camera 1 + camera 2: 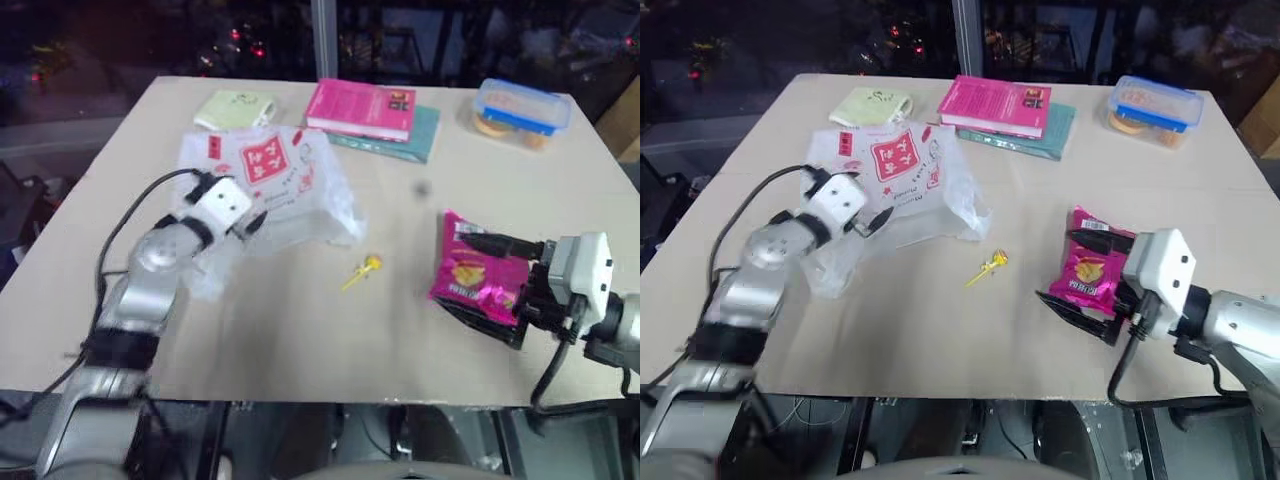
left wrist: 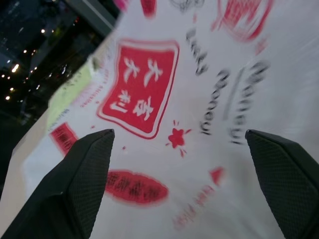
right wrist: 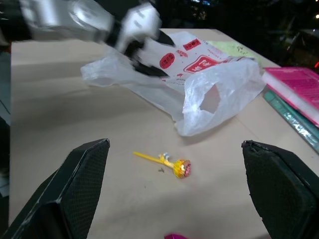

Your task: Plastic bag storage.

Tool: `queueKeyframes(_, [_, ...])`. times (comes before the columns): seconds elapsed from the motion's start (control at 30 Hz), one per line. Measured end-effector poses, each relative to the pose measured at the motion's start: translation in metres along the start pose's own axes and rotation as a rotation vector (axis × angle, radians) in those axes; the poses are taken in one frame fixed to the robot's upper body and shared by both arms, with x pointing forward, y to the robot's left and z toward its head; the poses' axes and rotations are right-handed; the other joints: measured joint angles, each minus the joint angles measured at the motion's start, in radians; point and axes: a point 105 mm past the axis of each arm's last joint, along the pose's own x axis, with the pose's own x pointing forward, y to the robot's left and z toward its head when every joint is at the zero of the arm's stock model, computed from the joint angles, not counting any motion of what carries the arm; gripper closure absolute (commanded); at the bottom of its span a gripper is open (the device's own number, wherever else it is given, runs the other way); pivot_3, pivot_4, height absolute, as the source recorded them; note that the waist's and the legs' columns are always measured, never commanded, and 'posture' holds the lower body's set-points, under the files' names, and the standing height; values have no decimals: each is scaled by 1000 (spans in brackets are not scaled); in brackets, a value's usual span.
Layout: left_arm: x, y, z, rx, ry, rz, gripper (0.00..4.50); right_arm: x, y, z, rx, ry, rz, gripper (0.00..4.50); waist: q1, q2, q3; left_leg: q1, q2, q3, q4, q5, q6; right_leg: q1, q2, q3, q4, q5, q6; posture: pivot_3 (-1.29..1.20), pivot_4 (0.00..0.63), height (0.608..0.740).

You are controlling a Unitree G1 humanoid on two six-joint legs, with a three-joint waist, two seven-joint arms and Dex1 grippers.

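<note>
The crinkly translucent-white plastic bag (image 1: 285,185) with red print is overlapped by the wide-open left gripper (image 1: 252,222); the right gripper (image 1: 1080,290), equally spread, is held well apart from the bag.

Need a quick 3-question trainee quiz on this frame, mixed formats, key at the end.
1. True or false: the left gripper has its fingers shut on the plastic bag.
2. Which thing lies nearest the lollipop? A) the lidded food container B) the plastic bag C) the pink book
3. Fill in: the right gripper is open beside the magenta ______.

Key:
1. False: its fingers are spread wide over the bag's printed side, not closed on it.
2. B.
3. Snack packet.
</note>
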Motion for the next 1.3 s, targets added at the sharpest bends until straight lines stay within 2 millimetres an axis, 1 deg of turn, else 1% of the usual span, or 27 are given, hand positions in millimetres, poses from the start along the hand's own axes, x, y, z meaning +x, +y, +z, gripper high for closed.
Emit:
queueKeyframes(0.03, [14,-5,-1,32,12,-22,304,1,1,-2,-3,11,-12,0,0,-1,0,0,0,0,0,0,0,0,0,0,-1,0,1,0,150,740])
queueKeyframes(0.07, [20,-7,-1,39,17,-31,623,2,2,-3,-6,17,-17,0,0,-1,0,0,-1,1,0,0,0,0,1,-1,-1,0,1,0,150,740])
queueKeyframes(0.1, [34,-8,5,44,6,-38,994,3,4,-5,-10,27,-35,0,0,-2,0,0,-2,1,0,0,0,0,0,-2,0,0,4,0,150,740])
queueKeyframes(0.13, [37,-8,7,48,4,-45,1468,4,5,-5,-12,23,-37,0,-2,-2,0,0,-2,2,0,0,1,0,0,-2,-1,0,4,0,150,740])
queueKeyframes(0.17, [39,-9,7,50,4,-52,1662,4,6,-4,-13,21,-42,0,-5,-2,0,0,-2,2,0,-1,1,0,0,-2,-1,-1,5,0,150,740])
queueKeyframes(0.2, [43,-12,8,37,-2,-62,2232,5,8,-4,-16,21,-54,0,-11,-2,0,0,-2,3,0,-2,2,0,-1,0,-1,-1,6,0,150,740])
queueKeyframes(0.23, [46,-16,12,-34,-27,-82,2577,4,11,-5,-13,28,-75,0,-14,-2,0,0,-1,3,0,-2,3,0,-2,0,-1,-1,6,0,150,740])
queueKeyframes(0.27, [47,-18,14,-82,-44,-94,2577,3,13,-6,-11,33,-83,0,-15,-2,1,-1,-1,3,0,-2,2,0,-2,0,-1,-1,7,0,150,740])
queueKeyframes(0.3, [44,-19,18,-193,-80,-122,2577,2,15,-8,-4,42,-100,0,-16,-3,1,-1,-1,3,0,-2,2,0,-2,1,-1,-2,7,0,150,740])
queueKeyframes(0.33, [38,-16,18,-268,-109,-139,2254,1,16,-10,7,50,-114,0,-23,-4,2,-1,0,2,0,-3,1,-1,-2,2,-1,-2,6,0,150,740])
queueKeyframes(0.37, [27,-9,17,-318,-131,-164,1942,-1,17,-13,19,59,-134,0,-35,-5,2,-1,1,2,0,-3,0,-1,-2,3,-1,-2,6,0,150,740])
queueKeyframes(0.4, [19,-3,17,-337,-141,-174,1550,-3,16,-15,26,66,-151,0,-40,-5,2,0,1,2,0,-4,-1,-1,-1,4,0,-2,6,0,150,740])
queueKeyframes(0.43, [8,7,22,-340,-167,-182,1045,-4,15,-15,29,67,-168,0,-43,-5,2,1,1,3,0,-4,-1,-1,-1,5,0,-2,6,0,150,740])
queueKeyframes(0.47, [4,11,26,-340,-181,-184,618,-4,14,-15,27,64,-173,0,-42,-5,2,1,1,2,0,-4,-1,0,-1,5,1,-2,6,0,150,740])
queueKeyframes(0.5, [-5,14,36,-320,-204,-206,116,-4,13,-14,22,58,-185,0,-37,-5,2,2,1,2,0,-4,-1,0,-2,4,1,-2,6,0,150,740])
queueKeyframes(0.57, [-12,13,43,-295,-217,-242,45,-3,13,-13,19,54,-189,0,-31,-5,2,2,1,2,1,-4,-1,1,-2,4,1,-2,6,0,150,740])
queueKeyframes(0.63, [-20,5,44,-262,-207,-294,45,-3,13,-14,19,53,-191,0,-30,-5,2,2,1,2,2,-4,0,2,-2,4,1,-2,6,0,150,740])
queueKeyframes(0.73, [-23,-4,39,-257,-166,-342,45,-3,13,-14,20,50,-193,0,-29,-5,2,2,1,1,3,-6,2,2,-2,4,1,-2,6,0,150,740])
queueKeyframes(0.8, [-23,-11,28,-179,-95,-363,45,-4,14,-14,22,46,-194,0,-30,-4,2,2,1,1,3,-6,2,2,-1,4,1,-2,6,0,150,740])
queueKeyframes(0.9, [-15,-20,9,-79,-5,-348,45,-5,18,-13,15,34,-181,0,-29,-4,2,2,1,1,3,-6,2,2,-1,4,2,-2,6,0,150,740])
queueKeyframes(0.93, [-7,-24,5,-25,12,-328,45,-5,20,-10,5,16,-176,0,-27,-5,2,2,1,1,4,-6,2,2,-1,4,2,-2,6,0,150,740])
queueKeyframes(0.97, [-6,-24,5,-19,12,-325,45,-5,20,-10,4,15,-176,0,-25,-5,1,2,1,1,4,-6,2,2,-1,3,2,-2,6,0,150,740])
queueKeyframes(1.0, [1,-21,7,29,14,-300,45,-5,20,-9,-5,8,-176,0,-22,-5,1,2,0,1,5,-6,3,2,-1,3,3,-2,6,0,150,740])
queueKeyframes(1.1, [15,-14,5,105,31,-238,805,-7,21,-10,-11,16,-189,0,-14,-5,1,3,0,2,7,-6,3,2,-1,3,5,-2,6,0,150,740])
queueKeyframes(1.17, [24,-13,0,103,38,-196,1790,-9,19,-12,-19,32,-215,0,-14,-5,0,3,1,2,8,-6,4,2,0,4,6,-2,6,0,150,740])
queueKeyframes(1.2, [26,-14,-1,103,38,-188,2150,-9,19,-13,-24,37,-220,0,-16,-5,0,3,1,2,8,-6,4,2,0,4,6,-2,6,0,150,740])
queueKeyframes(1.3, [30,-13,-4,12,25,-148,3554,-8,17,-21,-59,87,-261,0,-17,-5,1,1,1,2,10,-6,3,2,0,3,6,-2,6,0,150,740])
